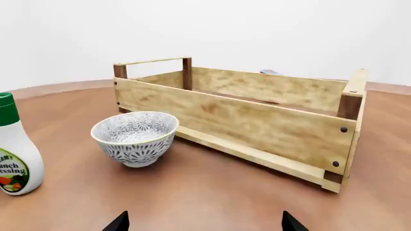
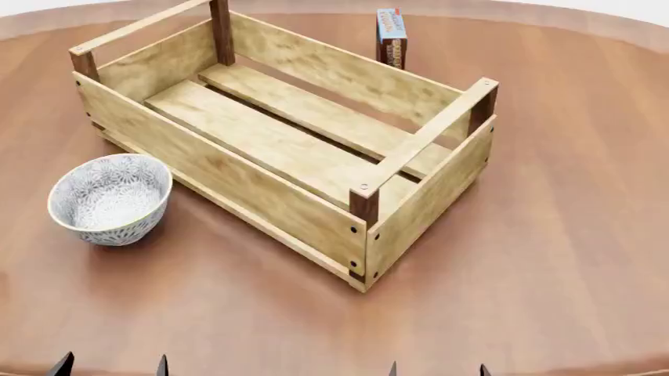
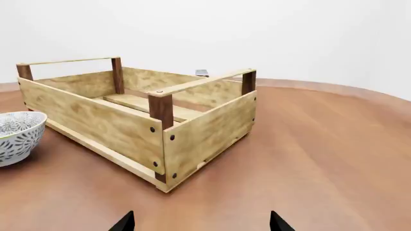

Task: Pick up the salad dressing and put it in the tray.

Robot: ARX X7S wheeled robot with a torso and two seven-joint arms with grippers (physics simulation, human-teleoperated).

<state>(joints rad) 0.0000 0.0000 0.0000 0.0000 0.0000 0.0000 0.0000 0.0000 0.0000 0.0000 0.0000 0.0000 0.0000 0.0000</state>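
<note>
While the left wrist view showed the salad dressing (image 1: 16,147) upright on the table (image 1: 212,192), at nine o'clock from the bowl (image 1: 134,138), the left gripper (image 1: 204,224) was spread wide, empty. From the head, the tray (image 2: 274,193) lay diagonally at centre. Right wrist: right gripper (image 3: 201,222) also wide, empty.

Pretty bare setup here. Everything sits on a big reddish-brown wooden table (image 2: 544,258) with a smooth, slightly glossy top and a faint grain. Its far edge (image 3: 334,86) curves, so it looks round or oval. Behind it there's just a plain white wall (image 1: 257,29), no windows, no other furniture showing. Lighting is soft and even, with only gentle shadows on the tabletop. The floor doesn't show in any view.
</note>
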